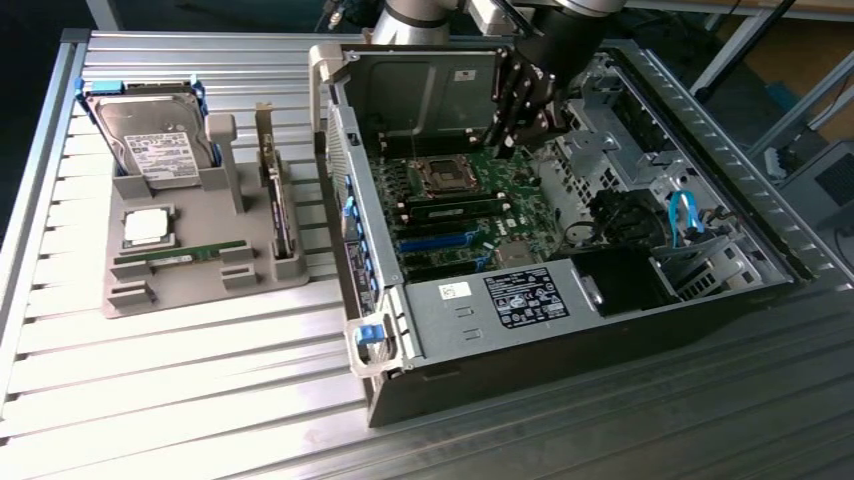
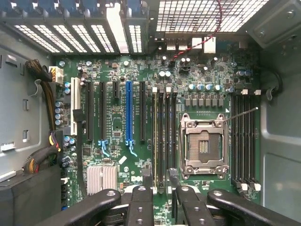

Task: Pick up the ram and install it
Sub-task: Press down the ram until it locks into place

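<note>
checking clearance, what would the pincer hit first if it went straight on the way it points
Probably the row of long black memory slots on the green motherboard, beside the square silver processor socket. The pincer points down at them with nothing visible between, though depth is hard to judge.

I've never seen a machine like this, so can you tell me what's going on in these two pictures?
It's a robot arm that works on an open computer. One picture is taken from a camera off to the side. The other comes from a camera on the arm's wrist, looking at the green board inside the computer. The two dark fingers hover above that board, apart, and hold nothing. On the metal table beside the computer sits a grey holder. In it lies a thin green memory stick; the job is about that stick.
</note>
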`<state>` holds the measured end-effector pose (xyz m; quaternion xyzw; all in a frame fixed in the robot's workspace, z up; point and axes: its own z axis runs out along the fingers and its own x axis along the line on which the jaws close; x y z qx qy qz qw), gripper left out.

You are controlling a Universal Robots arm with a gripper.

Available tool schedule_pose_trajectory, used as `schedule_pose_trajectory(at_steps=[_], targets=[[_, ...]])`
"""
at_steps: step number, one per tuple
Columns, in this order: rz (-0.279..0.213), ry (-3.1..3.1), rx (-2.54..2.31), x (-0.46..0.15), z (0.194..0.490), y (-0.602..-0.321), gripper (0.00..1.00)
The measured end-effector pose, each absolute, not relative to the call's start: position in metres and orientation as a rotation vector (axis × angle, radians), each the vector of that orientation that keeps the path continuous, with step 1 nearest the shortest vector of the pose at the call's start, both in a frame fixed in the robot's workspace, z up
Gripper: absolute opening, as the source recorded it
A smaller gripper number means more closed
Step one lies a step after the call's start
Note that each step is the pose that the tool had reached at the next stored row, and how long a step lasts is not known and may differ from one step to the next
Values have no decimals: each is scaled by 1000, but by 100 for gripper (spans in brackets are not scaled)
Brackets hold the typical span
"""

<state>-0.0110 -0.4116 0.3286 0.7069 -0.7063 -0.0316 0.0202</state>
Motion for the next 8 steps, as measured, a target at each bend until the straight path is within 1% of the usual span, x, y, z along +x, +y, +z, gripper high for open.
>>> schedule_pose_trajectory(at_steps=[8], targets=[[-98, -2191, 2193, -11, 329, -412, 26]])
